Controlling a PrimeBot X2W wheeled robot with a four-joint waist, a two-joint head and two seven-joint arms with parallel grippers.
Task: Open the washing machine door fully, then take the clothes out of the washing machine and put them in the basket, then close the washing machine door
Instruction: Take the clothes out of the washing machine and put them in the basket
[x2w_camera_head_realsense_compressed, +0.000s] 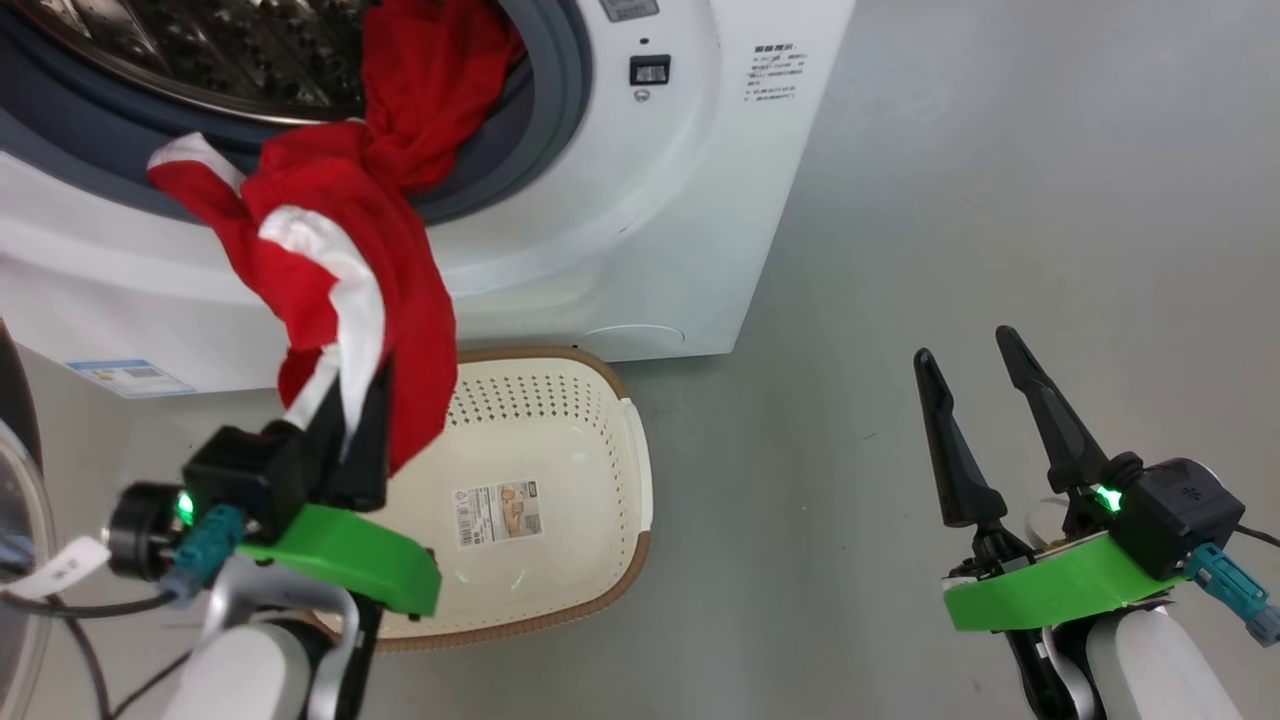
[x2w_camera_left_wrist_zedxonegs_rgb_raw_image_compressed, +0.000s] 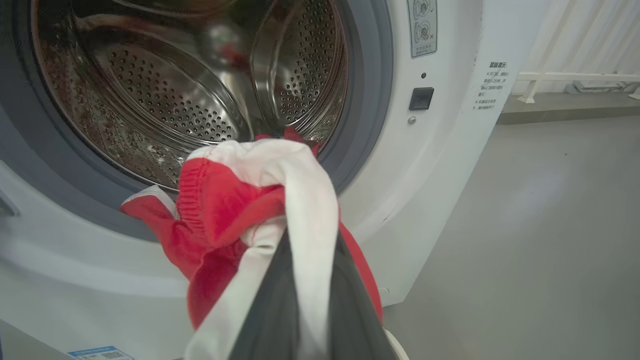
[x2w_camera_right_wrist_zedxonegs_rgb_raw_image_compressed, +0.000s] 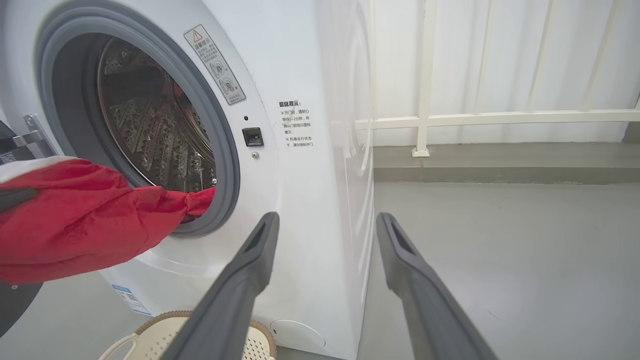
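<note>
The washing machine (x2w_camera_head_realsense_compressed: 640, 200) stands with its steel drum (x2w_camera_left_wrist_zedxonegs_rgb_raw_image_compressed: 190, 90) exposed. Its door (x2w_camera_head_realsense_compressed: 18, 520) is swung out at the far left edge of the head view. Red clothes (x2w_camera_head_realsense_compressed: 340, 260) with white strips trail from the drum mouth over the grey gasket and down to my left gripper (x2w_camera_head_realsense_compressed: 355, 410). That gripper is shut on the fabric above the near left part of the cream basket (x2w_camera_head_realsense_compressed: 580, 440). In the left wrist view the dark fingers (x2w_camera_left_wrist_zedxonegs_rgb_raw_image_compressed: 270, 310) pinch the white strip of the clothes (x2w_camera_left_wrist_zedxonegs_rgb_raw_image_compressed: 225, 210). My right gripper (x2w_camera_head_realsense_compressed: 962, 345) hangs open and empty over the floor to the right, well apart from the machine.
The basket sits on the grey floor right in front of the washer, with a paper label (x2w_camera_head_realsense_compressed: 498, 512) on its base. A white railing (x2w_camera_right_wrist_zedxonegs_rgb_raw_image_compressed: 425, 120) and a raised kerb run behind the washer's right side. Open floor (x2w_camera_head_realsense_compressed: 1000, 200) lies to the right.
</note>
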